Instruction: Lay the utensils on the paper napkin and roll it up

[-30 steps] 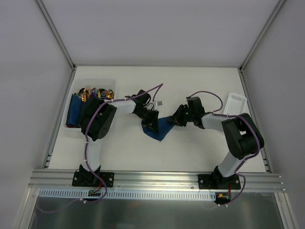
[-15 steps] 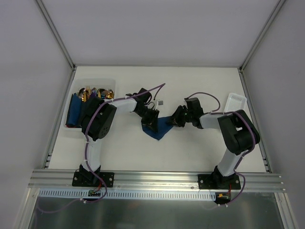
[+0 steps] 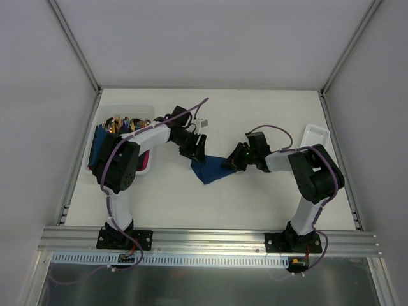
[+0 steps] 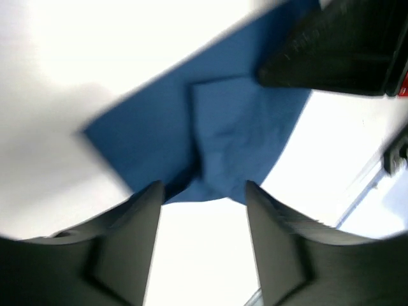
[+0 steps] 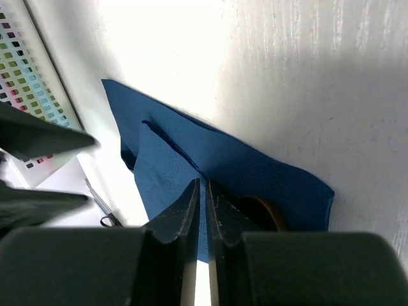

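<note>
Far left: gold metal utensils [image 3: 121, 123] heaped in white tub [image 3: 152, 109], slim, shiny, likely slippery; none on napkin yet. Next, left hand [image 3: 196, 153] hovers released, fingers spread. Centre of worktop [image 3: 255, 204]: navy paper napkin [image 3: 209, 171], thin, limp, creased, one flap folded; tears easily, so take it by a corner. Then right hand [image 3: 237, 159], clenched, pinching napkin's right edge.

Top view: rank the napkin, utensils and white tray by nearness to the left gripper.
1. napkin, just right of the left gripper
2. utensils, far left
3. white tray, far right
</note>
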